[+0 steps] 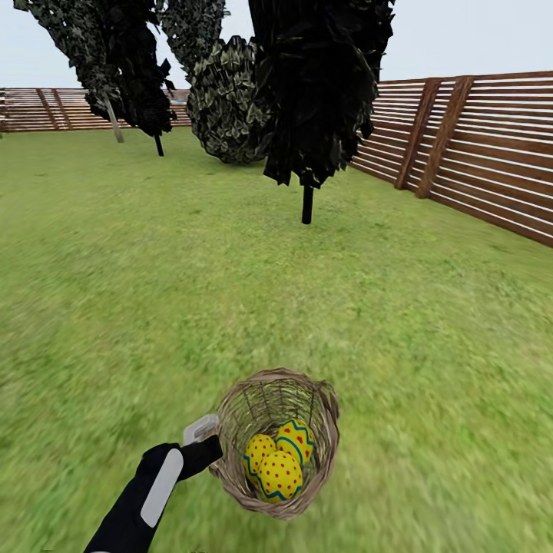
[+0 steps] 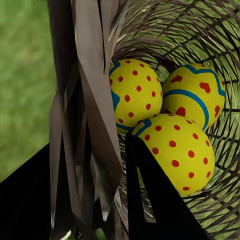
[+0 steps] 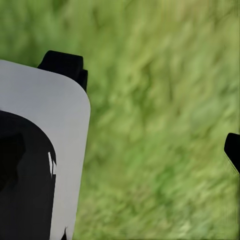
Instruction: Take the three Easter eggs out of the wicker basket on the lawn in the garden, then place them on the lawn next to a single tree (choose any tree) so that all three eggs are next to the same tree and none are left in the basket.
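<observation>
My left gripper [image 1: 209, 448] is shut on the rim of the brown wicker basket [image 1: 319, 468], which hangs tilted low over the lawn [image 1: 230, 292] near the bottom of the head view. All three yellow Easter eggs [image 1: 278, 461] with red dots and blue zigzags lie inside it. In the left wrist view the woven rim [image 2: 92, 115] runs between my black fingers [image 2: 155, 205], and the eggs [image 2: 175, 150] lie just past them, one with red heart marks [image 2: 197, 95]. My right gripper [image 3: 150, 150] hangs open over blurred grass, one fingertip [image 3: 233, 150] at the edge.
A thin-trunked dark-leaved tree [image 1: 307, 203] stands ahead, with a dark bush [image 1: 226, 100] behind it. More dark trees and a pale grey trunk [image 1: 114, 123] stand far back left. A brown slatted fence [image 1: 476, 153] runs along the right and back. Open grass lies between.
</observation>
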{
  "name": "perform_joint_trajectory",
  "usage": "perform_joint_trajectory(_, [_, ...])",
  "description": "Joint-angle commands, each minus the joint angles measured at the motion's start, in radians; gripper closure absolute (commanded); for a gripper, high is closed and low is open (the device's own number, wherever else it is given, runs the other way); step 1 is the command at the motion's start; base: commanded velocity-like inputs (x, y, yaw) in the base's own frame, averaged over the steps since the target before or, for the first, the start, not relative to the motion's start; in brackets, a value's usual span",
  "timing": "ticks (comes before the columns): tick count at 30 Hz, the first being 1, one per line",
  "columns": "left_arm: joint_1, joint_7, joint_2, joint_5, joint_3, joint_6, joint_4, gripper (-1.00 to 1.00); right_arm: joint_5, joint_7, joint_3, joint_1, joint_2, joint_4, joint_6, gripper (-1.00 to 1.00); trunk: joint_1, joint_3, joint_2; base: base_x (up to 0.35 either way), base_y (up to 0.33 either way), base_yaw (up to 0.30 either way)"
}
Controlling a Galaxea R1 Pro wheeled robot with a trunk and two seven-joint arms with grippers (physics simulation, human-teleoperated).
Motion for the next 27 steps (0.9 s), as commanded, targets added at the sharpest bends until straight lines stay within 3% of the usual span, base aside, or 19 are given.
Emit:
perform_joint_trajectory(1, [-0.001,0.007,-0.001,0.021,0.002,0.003,-0.001,1.0,0.007,0.002,-0.008,-0.001,-0.001,0.004,-0.007,-1.0,0.0,-0.001,0.0,0.0,0.0,0.291])
perform_joint_trajectory(27, [-0.001,0.007,-0.001,0.021,0.002,0.003,-0.001,1.0,0.007,0.001,-0.008,-0.001,-0.001,0.004,-0.008,-1.0,0.0,-0.001,0.0,0.0,0.0,0.291])
